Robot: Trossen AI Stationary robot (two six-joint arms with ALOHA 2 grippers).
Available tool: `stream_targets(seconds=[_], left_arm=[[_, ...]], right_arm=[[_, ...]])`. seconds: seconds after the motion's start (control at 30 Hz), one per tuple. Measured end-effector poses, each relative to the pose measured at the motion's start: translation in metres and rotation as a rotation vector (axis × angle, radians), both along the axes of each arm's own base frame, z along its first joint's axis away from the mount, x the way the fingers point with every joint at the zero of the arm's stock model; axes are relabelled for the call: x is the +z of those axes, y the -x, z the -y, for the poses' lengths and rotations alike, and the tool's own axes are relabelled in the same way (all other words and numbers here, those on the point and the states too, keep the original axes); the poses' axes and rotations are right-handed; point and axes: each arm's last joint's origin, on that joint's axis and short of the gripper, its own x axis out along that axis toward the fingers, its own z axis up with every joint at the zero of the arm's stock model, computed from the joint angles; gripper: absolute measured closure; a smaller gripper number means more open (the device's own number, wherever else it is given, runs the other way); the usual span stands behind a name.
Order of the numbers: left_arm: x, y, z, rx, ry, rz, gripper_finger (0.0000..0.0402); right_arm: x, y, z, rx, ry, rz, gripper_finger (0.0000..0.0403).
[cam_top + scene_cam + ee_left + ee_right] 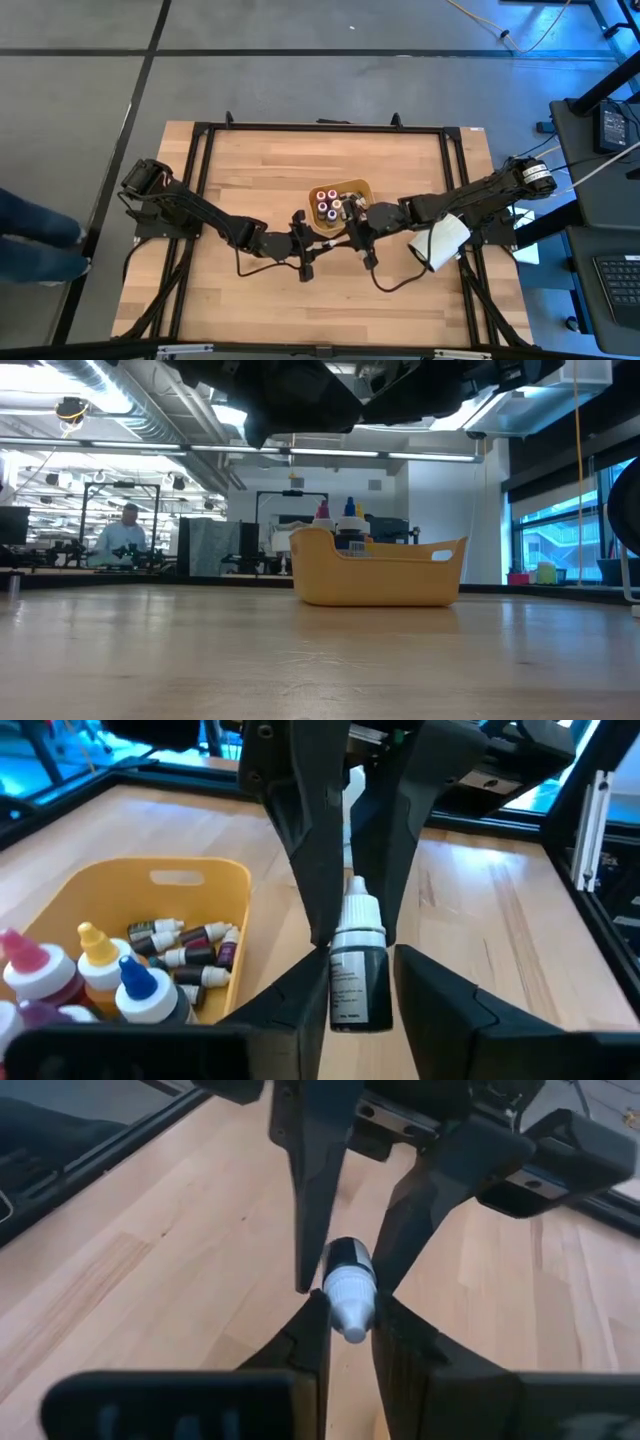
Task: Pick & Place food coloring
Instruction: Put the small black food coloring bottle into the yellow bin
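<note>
High view: both arms meet just in front of the yellow basket (362, 189) at the table's (250, 160) middle. Left gripper (358, 982) and right gripper (346, 1316) each pinch one dark bottle (357, 970), held between them.

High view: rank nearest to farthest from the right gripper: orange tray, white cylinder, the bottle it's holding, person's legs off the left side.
1. food coloring bottle: pinched in the right gripper, mid-table.
2. orange tray: right beside the gripper, mid-table.
3. white cylinder: under the right arm, near the table's right edge.
4. person's legs: off the table, far left.
</note>
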Motion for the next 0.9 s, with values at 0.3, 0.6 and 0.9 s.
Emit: stream_targets(seconds=[0.3,0.6,0.9], left_arm=[[-0.005,0.003,0.002,-0.024,-0.029,-0.057,0.0224],[-0.019,0.013,0.008,-0.077,-0.002,-0.229,0.0188],[-0.03,0.021,0.007,-0.129,0.009,-0.369,0.0193]], right_arm=[[-0.006,0.003,0.002,-0.06,0.031,-0.064,0.0344],[-0.024,0.016,0.023,-0.276,0.119,-0.297,0.0337],[-0.034,0.026,0.065,-0.527,0.107,-0.469,0.0334]])
